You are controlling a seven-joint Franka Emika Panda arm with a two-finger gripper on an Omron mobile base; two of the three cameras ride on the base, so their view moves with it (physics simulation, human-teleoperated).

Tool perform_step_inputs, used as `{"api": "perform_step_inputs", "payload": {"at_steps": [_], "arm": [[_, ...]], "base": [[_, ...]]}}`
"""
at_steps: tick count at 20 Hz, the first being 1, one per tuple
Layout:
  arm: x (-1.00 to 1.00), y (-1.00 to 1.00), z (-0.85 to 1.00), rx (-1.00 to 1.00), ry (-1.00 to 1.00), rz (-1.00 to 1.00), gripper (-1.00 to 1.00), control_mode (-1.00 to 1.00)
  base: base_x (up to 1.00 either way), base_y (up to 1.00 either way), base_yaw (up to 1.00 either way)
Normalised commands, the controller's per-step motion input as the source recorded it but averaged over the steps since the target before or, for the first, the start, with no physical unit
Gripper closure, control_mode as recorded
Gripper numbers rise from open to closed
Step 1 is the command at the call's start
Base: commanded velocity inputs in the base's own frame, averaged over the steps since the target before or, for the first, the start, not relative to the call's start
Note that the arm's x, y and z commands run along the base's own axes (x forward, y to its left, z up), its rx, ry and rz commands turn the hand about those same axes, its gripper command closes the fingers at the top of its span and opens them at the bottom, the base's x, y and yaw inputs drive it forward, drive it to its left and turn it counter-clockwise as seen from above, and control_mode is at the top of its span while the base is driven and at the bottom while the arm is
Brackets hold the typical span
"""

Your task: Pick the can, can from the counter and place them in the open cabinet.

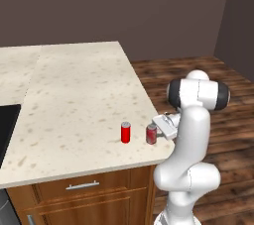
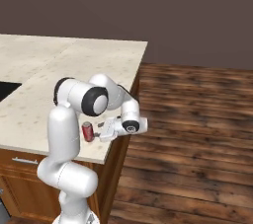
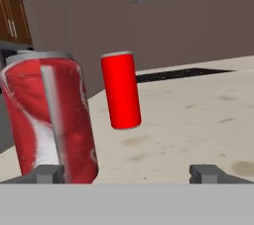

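Marked can stands before wide claw, plain can just beyond

Flat, even rendered light, faint shadows, slightly soft detail.

1. The plain can is showing a bright, even red with a silver top.
2. The marked can is showing a darker red with grey-white swirls and a grey stripe, silver on top.
3. The counter is showing cream-beige stone with brown speckles.
4. The drawers are showing brown wood with a silver handle.
5. The stovetop at the left is showing black.
6. The floor is showing dark brown planks.
7. The wall is showing dull brown-grey.
8. The arm is showing white with dark joints.
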Motion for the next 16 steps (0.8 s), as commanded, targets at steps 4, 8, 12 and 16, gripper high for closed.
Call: {"api": "perform_step_inputs", "payload": {"at_steps": [4, 8, 12, 16], "arm": [[-0.26, 0.0, 0.02, 0.0, 0.0, 0.0, -1.0, -1.0], [-0.22, 0.0, 0.08, 0.0, 0.0, 0.0, -1.0, -1.0], [-0.18, 0.03, 0.14, -0.04, 0.0, 0.0, -1.0, -1.0], [-0.12, 0.02, 0.2, -0.06, 0.0, -0.01, -1.0, -1.0]], "base": [[0.0, 0.0, 0.0], [0.0, 0.0, 0.0], [0.0, 0.0, 0.0], [0.0, 0.0, 0.0]]}}
